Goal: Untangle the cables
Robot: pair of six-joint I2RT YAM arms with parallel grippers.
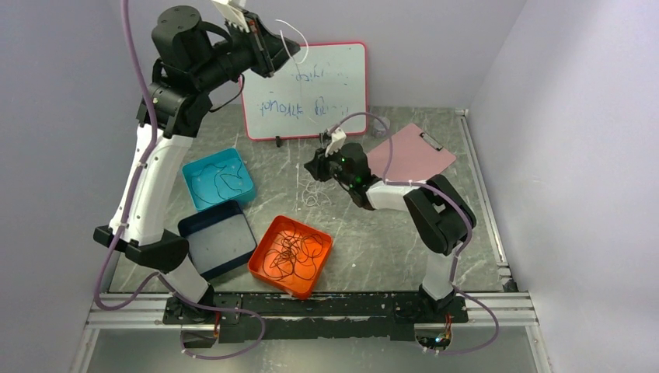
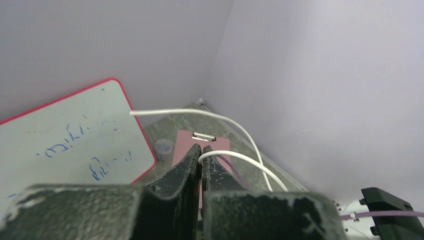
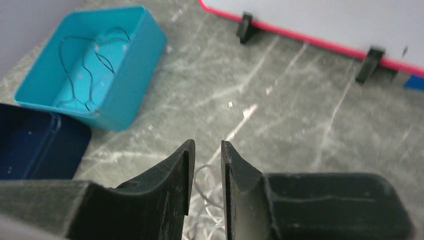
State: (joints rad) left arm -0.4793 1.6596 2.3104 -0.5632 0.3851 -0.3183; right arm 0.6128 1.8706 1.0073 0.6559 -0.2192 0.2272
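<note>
- A white cable [image 1: 314,194] runs from a loose heap on the bench [image 1: 373,233] straight up to the raised left pincer [image 1: 272,48], which is clamped shut on it; the free end curls beyond the fingertips.
- From the left wrist, the cable comes out between the closed fingers [image 2: 192,165] and arcs away to the right.
- The right pincer [image 3: 207,146] hangs low over the heap with a narrow gap between its jaws. White strands show through the gap, and none looks nipped at the tips.
- A tangle of black cables [image 1: 291,255] fills the orange tray [image 1: 307,229] at the near middle of the bench.
- A thin black strand [image 3: 82,75] lies in loops on the floor of the teal tray [image 3: 132,80], which sits left of the heap.
- A dark blue tray [image 1: 208,211] stands just beside the teal one, on its near side, between it and the orange tray.
- A red-framed whiteboard [image 1: 334,70] with blue scrawl leans against the back wall.
- A pink clipboard [image 1: 412,155] lies flat at the far right, behind the right arm.
</note>
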